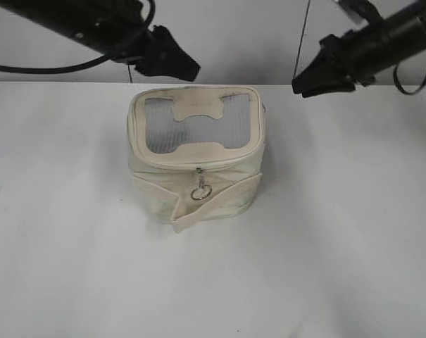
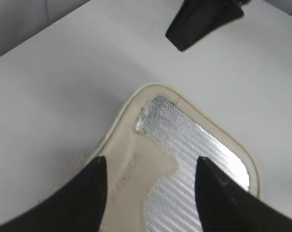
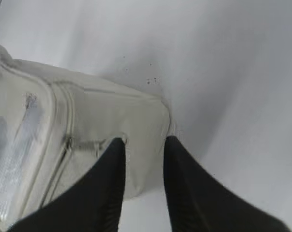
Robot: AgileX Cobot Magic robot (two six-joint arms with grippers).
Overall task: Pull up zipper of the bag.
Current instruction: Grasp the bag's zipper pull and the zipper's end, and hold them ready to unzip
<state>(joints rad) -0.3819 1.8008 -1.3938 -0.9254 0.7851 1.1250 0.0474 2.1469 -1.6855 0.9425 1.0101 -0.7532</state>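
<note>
The small boxy cream bag stands mid-table with its lid of grey mesh and cream H-shaped patch facing up. Its cream zipper runs round the lid rim, with a silver slider and ring pull hanging at the front. My left gripper hovers open above the bag's back left; the left wrist view shows its open fingers over the lid. My right gripper hovers open at the back right, its fingers over the bag's side. Neither touches the bag.
The white table surrounds the bag. A flat cream strap crosses the bag's front. A white wall rises behind the table's far edge. The right gripper's tip shows in the left wrist view.
</note>
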